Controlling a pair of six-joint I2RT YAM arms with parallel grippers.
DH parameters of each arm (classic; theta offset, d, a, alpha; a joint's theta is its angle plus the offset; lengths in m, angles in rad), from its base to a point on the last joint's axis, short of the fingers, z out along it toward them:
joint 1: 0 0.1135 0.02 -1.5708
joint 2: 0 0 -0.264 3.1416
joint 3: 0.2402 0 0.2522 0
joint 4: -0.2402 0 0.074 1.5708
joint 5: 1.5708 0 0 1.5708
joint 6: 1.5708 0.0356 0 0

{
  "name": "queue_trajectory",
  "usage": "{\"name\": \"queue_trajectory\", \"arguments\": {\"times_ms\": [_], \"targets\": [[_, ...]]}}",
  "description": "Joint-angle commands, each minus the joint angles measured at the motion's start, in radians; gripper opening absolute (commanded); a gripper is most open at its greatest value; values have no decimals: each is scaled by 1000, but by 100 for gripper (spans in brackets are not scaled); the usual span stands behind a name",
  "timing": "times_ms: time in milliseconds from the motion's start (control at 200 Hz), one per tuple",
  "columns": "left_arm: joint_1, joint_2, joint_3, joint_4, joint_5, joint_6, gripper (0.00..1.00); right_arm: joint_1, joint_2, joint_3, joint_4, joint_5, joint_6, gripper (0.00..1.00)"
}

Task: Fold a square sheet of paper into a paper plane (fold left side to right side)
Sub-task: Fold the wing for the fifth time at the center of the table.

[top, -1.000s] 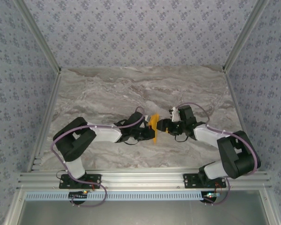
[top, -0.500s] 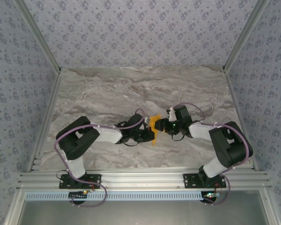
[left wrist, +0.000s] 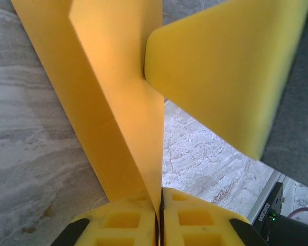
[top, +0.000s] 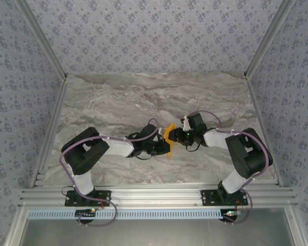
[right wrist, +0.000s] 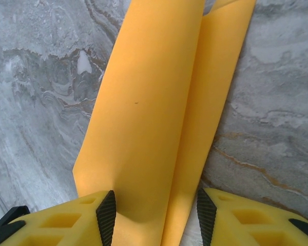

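From the near edge both arms reach inward and meet about mid-table (top: pixel 118 97). The left gripper (top: pixel 163 145) comes in from 9 o'clock and the right gripper (top: pixel 178 136) from 3 o'clock. The paper (top: pixel 169 134) stands on edge between them, resting on the table (it is already folded into a narrow strip of several layers).

In the left wrist view the left gripper (left wrist: pixel 159 205) at 6 o'clock is closed tight on the paper's (left wrist: pixel 118 92) lower end. The sheet fans up from there toward 11 o'clock. A right pad (left wrist: pixel 226 66) comes in from 2 o'clock and touches the paper's edge.

In the right wrist view the right gripper (right wrist: pixel 156 215) has its jaws part open, one on each side of the paper (right wrist: pixel 149 102), with gaps showing. It grips nothing yet. The paper runs away toward 12 o'clock in two overlapping flaps.

This looks like a late crease or a hand-over, with the left side holding and the right lining up to pinch. Next, the right jaws probably need to close squarely across both flaps. The left grip should hold until they do, or the layers may slip or splay. Beyond the grippers, the far half of the table lies bare.
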Motion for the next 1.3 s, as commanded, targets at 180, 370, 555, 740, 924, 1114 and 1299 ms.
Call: {"name": "queue_trajectory", "arguments": {"times_ms": [180, 370, 555, 740, 924, 1114, 1299], "targets": [[23, -52, -8, 5, 12, 18, 22, 7, 77, 13, -104, 51, -5, 48], [57, -133, -24, -39, 12, 44, 30, 7, 77, 18, -108, 52, -9, 48], [144, -144, -19, -45, 67, 46, 31, 7, 76, 22, -115, 50, -16, 48], [188, -83, 33, -38, 97, 51, 33, 7, 74, 26, -127, 50, -22, 48], [190, -5, 82, -11, 131, 41, 34, 7, 75, 27, -128, 47, -19, 48], [190, 46, 104, 3, 145, 36, 34, 7, 72, 27, -132, 46, -22, 48], [191, 70, 123, 1, 152, 43, 19, 5, 70, 26, -128, 36, -19, 48]]}}
